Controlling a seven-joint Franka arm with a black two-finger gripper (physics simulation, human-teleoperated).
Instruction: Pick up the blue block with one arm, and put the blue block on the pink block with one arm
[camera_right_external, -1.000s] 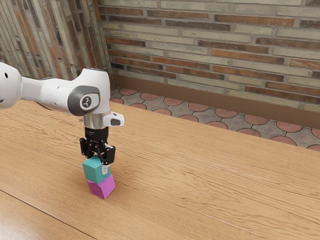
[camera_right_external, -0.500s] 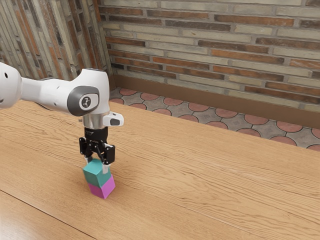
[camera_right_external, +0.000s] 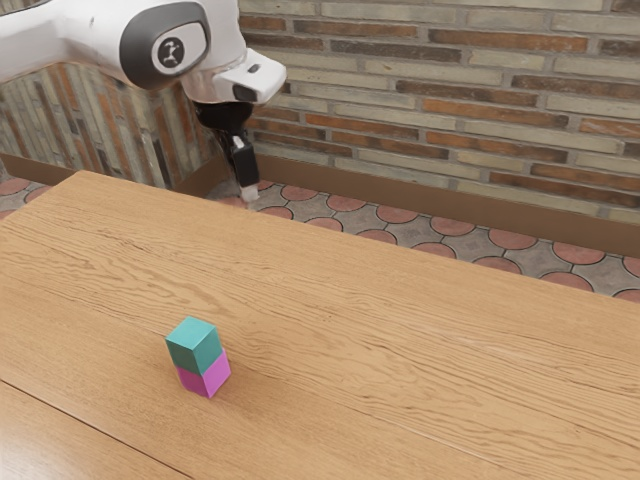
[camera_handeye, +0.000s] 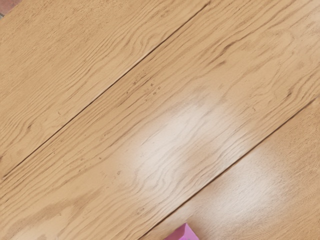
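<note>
The blue block (camera_right_external: 192, 345) sits squarely on top of the pink block (camera_right_external: 205, 377), on the table (camera_right_external: 420, 330). The gripper (camera_right_external: 248, 186) hangs high above the pink block, well apart from it, carrying nothing. I cannot tell if it is spread or closed.
</note>
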